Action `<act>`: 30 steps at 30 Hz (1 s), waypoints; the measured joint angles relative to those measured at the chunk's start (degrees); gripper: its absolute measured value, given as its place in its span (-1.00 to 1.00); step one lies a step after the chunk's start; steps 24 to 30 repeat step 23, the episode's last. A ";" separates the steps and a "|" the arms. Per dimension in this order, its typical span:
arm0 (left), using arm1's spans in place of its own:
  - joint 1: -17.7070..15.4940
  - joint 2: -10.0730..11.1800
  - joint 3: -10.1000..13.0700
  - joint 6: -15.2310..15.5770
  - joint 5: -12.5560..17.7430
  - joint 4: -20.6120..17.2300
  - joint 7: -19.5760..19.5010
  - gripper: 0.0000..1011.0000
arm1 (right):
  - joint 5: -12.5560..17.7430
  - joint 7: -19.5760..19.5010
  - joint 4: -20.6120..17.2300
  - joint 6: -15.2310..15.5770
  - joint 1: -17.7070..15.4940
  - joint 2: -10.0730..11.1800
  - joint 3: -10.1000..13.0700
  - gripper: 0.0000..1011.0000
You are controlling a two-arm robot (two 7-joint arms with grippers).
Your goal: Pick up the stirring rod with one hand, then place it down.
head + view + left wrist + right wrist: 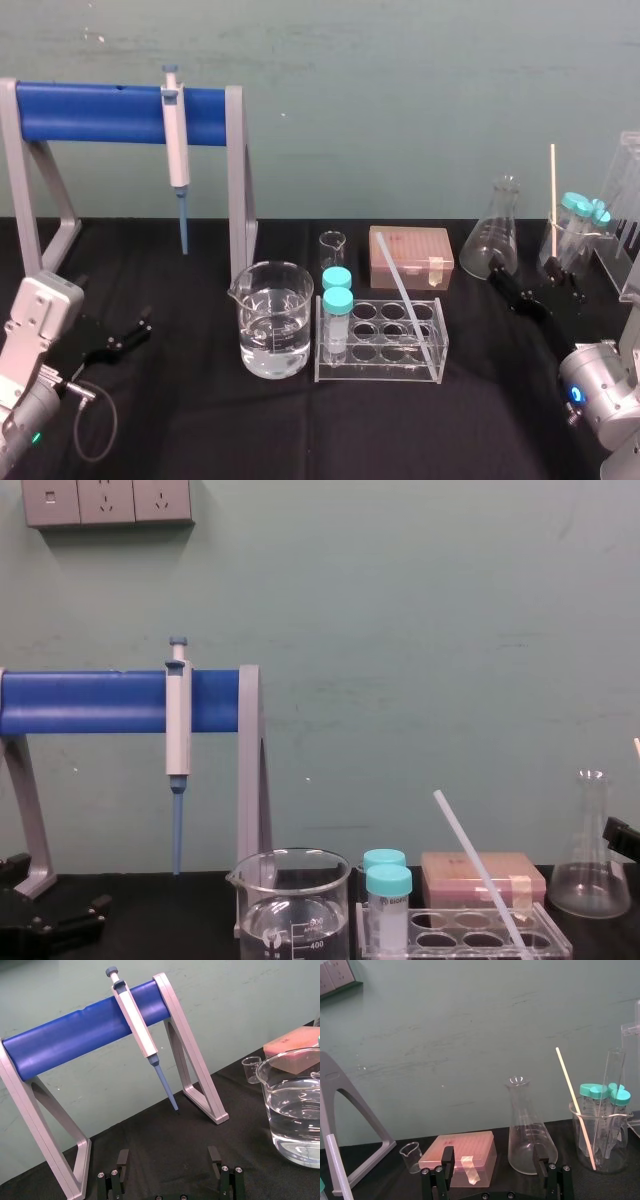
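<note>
**If the reach goes wide**

Left gripper [122,337], spread open, idles at left. The stirring rod [406,292] leans in the rack [380,372] beside 2 capped tubes [337,310] (easily toppled). Right gripper [535,290], also spread, could clip the flask [493,245].

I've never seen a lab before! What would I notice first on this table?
Probably the big blue bar stand at the back left, with a pipette hanging from it. Next, the water-filled beaker in the middle, beside a clear rack where the stirring rod leans.
</note>
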 joint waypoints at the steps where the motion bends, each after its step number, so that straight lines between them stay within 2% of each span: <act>1: 0.01 0.00 0.00 0.00 0.00 0.00 0.00 0.98 | 0.00 0.00 0.01 -0.02 0.00 0.00 0.00 0.98; 30: 0.00 0.00 0.00 0.00 0.00 0.00 0.00 0.98 | 0.07 0.01 0.14 -0.34 0.09 0.07 0.00 0.98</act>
